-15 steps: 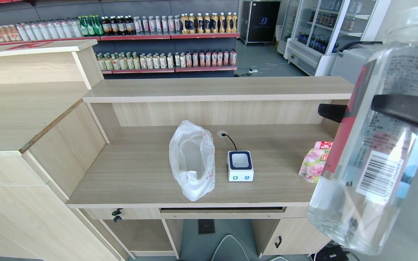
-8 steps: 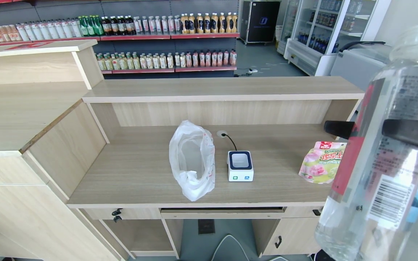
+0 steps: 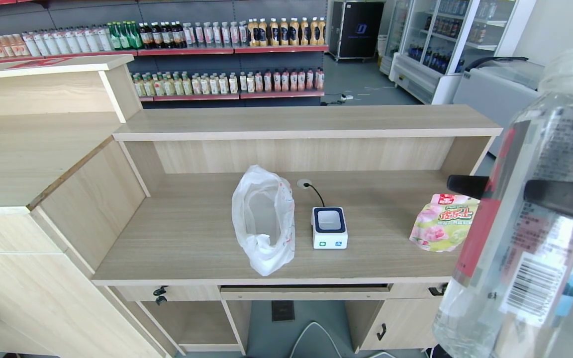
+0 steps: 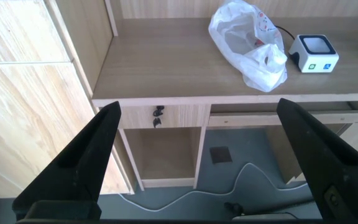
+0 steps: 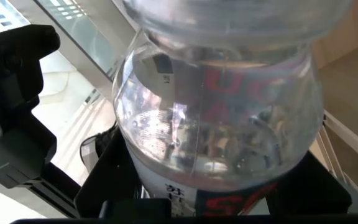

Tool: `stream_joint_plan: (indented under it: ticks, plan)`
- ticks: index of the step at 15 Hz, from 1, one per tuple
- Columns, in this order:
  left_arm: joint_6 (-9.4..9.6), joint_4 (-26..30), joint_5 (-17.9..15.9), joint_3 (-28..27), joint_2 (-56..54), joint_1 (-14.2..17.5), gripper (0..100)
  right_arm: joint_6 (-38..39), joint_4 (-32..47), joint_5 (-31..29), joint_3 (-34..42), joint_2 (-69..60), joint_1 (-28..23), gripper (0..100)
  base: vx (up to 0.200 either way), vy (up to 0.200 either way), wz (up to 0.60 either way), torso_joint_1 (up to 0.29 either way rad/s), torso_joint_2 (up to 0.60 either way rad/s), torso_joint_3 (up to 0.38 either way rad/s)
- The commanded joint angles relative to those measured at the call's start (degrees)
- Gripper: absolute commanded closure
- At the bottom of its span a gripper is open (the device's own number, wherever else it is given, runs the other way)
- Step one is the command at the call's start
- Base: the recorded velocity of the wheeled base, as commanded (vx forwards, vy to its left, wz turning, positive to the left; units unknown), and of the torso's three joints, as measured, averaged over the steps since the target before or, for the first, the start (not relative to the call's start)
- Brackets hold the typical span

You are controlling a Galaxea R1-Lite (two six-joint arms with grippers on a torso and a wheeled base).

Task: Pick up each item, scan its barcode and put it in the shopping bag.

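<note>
While right gripper (image 3: 515,191) clamps clear water bottle (image 3: 530,248) mid-body, bottle hangs tilted off right end of counter (image 3: 192,238), well apart from scanner (image 3: 329,227). Barcode (image 3: 530,286) faces robot, so likely needs turning toward scanner window. Shopping bag (image 3: 264,219) stands open just beside scanner, handy for drop. Fruit-print pouch (image 3: 443,223) lies on counter, right side. Left gripper (image 4: 197,124) spread wide, empty, low before counter.
</note>
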Motion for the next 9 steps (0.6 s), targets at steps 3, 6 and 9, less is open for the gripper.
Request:
stream_joint_plan:
  ticks: [3, 6, 9]
  plan:
    - [0.00, -0.01, 0.01, 0.01, 0.01, 0.00, 0, 0.00, 0.11, 0.02, -0.01, 0.20, -0.20, 100, 0.000, 0.000, 0.00, 0.000, 0.00, 0.000]
    - [0.00, -0.01, 0.01, 0.01, 0.01, 0.00, 0, 0.00, 0.28, 0.10, 0.17, -0.07, -1.17, 100, 0.000, 0.000, 0.00, 0.000, 0.00, 0.000]
    - [0.00, -0.01, 0.01, 0.01, 0.01, 0.00, 0, -0.09, 0.37, 0.19, 0.52, -0.24, -1.61, 100, 0.000, 0.000, 0.00, 0.000, 0.00, 0.000]
